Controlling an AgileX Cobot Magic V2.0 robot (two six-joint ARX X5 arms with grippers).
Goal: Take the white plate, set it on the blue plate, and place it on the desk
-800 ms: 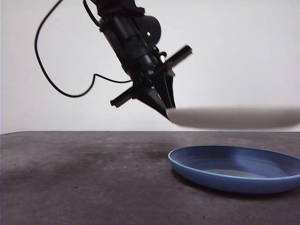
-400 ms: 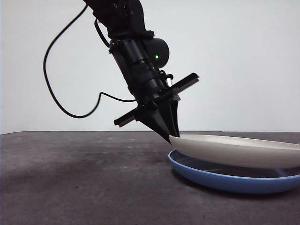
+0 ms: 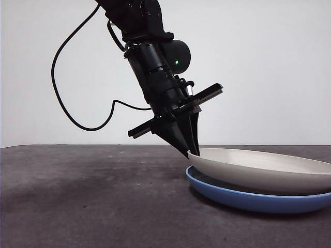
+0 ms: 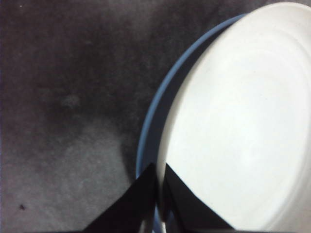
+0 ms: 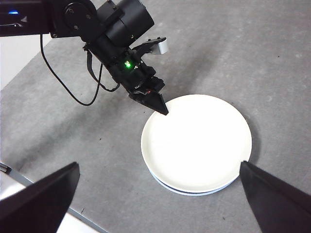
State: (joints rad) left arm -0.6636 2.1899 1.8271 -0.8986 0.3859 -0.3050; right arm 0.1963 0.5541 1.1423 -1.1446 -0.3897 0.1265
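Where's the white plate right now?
The white plate sits in the blue plate at the front view's right, on the desk, its near-left rim pinched by the left gripper.

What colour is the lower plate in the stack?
Medium blue plate, clearest in the front view.

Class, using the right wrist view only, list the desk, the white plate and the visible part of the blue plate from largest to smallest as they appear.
1. The desk, filling most of the picture.
2. The white plate.
3. The blue plate, only a thin crescent showing beneath the white one.

One white plate (image 3: 269,173), one blue plate (image 3: 248,199), two grippers: left (image 3: 190,151), right (image 5: 160,194).
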